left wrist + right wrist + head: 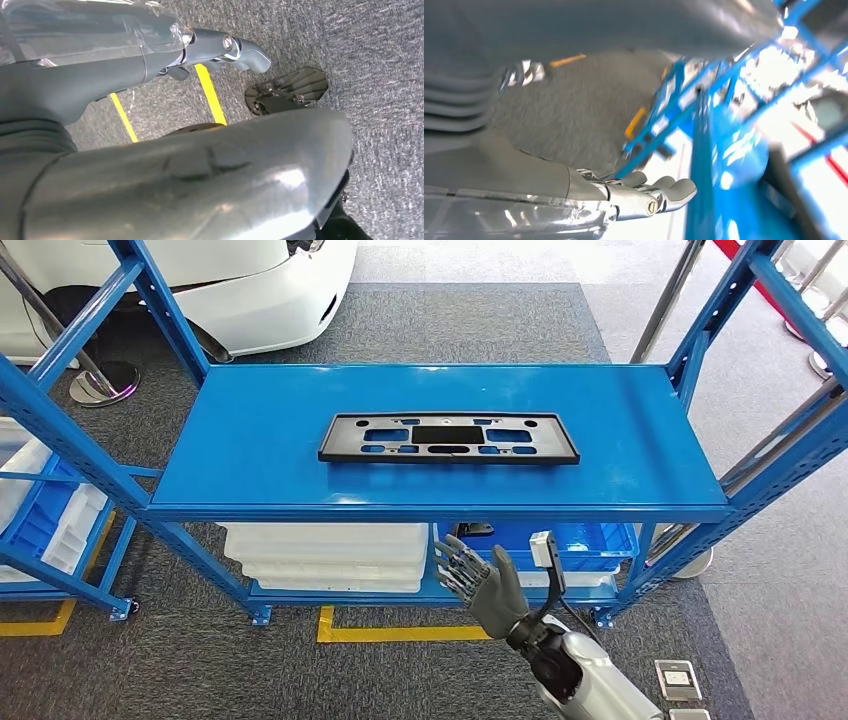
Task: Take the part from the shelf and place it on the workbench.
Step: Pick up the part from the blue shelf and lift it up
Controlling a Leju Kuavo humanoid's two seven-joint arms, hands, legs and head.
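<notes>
The part (449, 438), a long flat black plate with cut-outs, lies flat near the middle of the blue shelf (250, 455), its long side running along the shelf. My right robot hand (478, 577) is raised in front of the shelf's front edge and below it, well apart from the part, holding nothing, with its fingers (452, 562) spread and pointing up toward the shelf. My left robot hand (220, 47) hangs over the carpet; I see it at the wrist camera, its fingers stretched out and holding nothing. I count one part, one top shelf board, and on the level beneath it a stack of white bins (325, 555) beside one blue bin (590, 538). More blue and white bins (45, 515) sit on a rack at the left. The floor is grey carpet (460, 320) with yellow tape lines (400, 632). A white car (260, 285) stands behind the shelf, and a metal post with a round base (98, 382) stands at the left.
</notes>
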